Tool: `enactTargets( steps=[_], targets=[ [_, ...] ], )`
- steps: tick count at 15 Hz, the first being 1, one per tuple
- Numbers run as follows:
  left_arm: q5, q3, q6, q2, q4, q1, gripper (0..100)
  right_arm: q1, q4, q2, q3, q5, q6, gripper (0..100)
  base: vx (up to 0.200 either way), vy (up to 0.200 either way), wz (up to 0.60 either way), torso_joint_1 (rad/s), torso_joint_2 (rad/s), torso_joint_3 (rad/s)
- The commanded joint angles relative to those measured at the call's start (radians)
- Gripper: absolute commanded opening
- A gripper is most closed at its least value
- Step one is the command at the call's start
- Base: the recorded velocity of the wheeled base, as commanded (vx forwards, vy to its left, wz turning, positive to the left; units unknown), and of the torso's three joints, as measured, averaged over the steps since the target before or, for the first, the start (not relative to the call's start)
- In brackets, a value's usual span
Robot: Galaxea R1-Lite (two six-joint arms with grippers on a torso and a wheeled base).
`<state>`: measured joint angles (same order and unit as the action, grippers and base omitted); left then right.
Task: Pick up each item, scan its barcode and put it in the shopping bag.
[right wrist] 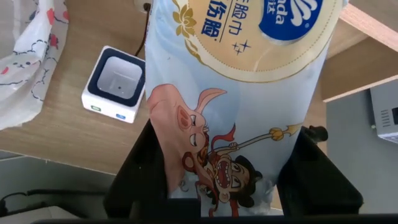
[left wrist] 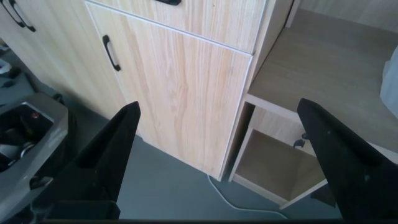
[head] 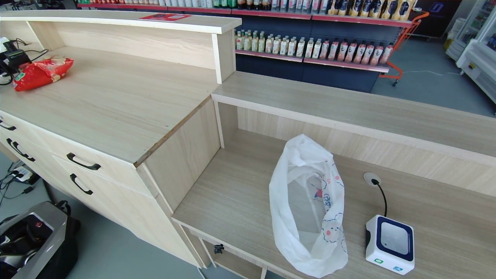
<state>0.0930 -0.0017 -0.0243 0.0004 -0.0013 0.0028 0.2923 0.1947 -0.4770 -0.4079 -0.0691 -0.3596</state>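
My right gripper (right wrist: 233, 180) is shut on a pale blue pack of face tissues printed with a cartoon figure, held above the low counter. Below it are the white barcode scanner (right wrist: 116, 84) and part of the white shopping bag (right wrist: 28, 56). In the head view the shopping bag (head: 310, 209) lies open on the low counter, with the scanner (head: 390, 244) just to its right. A red snack bag (head: 40, 72) lies at the far left of the upper counter. My left gripper (left wrist: 217, 162) is open, hanging low in front of the cabinet doors with nothing between its fingers.
The upper counter (head: 116, 100) steps down to the low counter (head: 232, 193). The scanner's cable runs into a grommet (head: 372, 179). Black devices and cables (head: 11, 58) sit beside the red bag. Drawers with black handles (head: 83, 162) face the floor. Shelves of bottles (head: 310, 46) stand behind.
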Motion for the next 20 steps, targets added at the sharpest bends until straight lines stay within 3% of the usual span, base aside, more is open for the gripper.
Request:
enactTargets(
  steps=[1,3,9,12,14,18,20],
  targets=[
    [0.001,0.0,0.0,0.0,0.0,0.0,100,0.001,-0.006,0.0,0.0,0.009,-0.007,0,0.0,0.0,0.0,0.0,0.0,0.0],
    [0.001,0.0,0.0,0.0,0.0,0.0,100,0.001,-0.015,0.0,0.0,0.048,-0.009,0,0.0,0.0,0.0,0.0,0.0,0.0],
    [-0.001,0.0,0.0,0.0,0.0,0.0,100,-0.01,-0.017,0.018,0.001,0.072,-0.01,0,0.0,0.0,0.6,0.002,0.0,0.001],
    [0.001,0.0,0.0,0.0,0.0,0.0,100,-0.028,-0.012,0.0,0.0,0.173,-0.082,0,0.0,0.0,0.2,0.001,0.0,0.001],
    [-0.001,0.0,0.0,0.0,0.0,0.0,100,-0.03,-0.015,-0.12,-0.026,0.232,-0.122,0,0.0,0.0,0.0,0.0,0.0,0.0],
    [0.001,0.0,0.0,0.0,0.0,0.0,100,-0.03,-0.081,-0.39,-0.048,0.244,-0.119,0,0.0,0.0,0.0,0.0,0.0,0.0],
    [0.001,0.0,0.0,0.0,0.0,0.0,100,-0.028,-0.084,-0.485,-0.062,0.322,-0.116,0,0.0,0.0,0.0,0.0,0.0,0.0]
  ],
)
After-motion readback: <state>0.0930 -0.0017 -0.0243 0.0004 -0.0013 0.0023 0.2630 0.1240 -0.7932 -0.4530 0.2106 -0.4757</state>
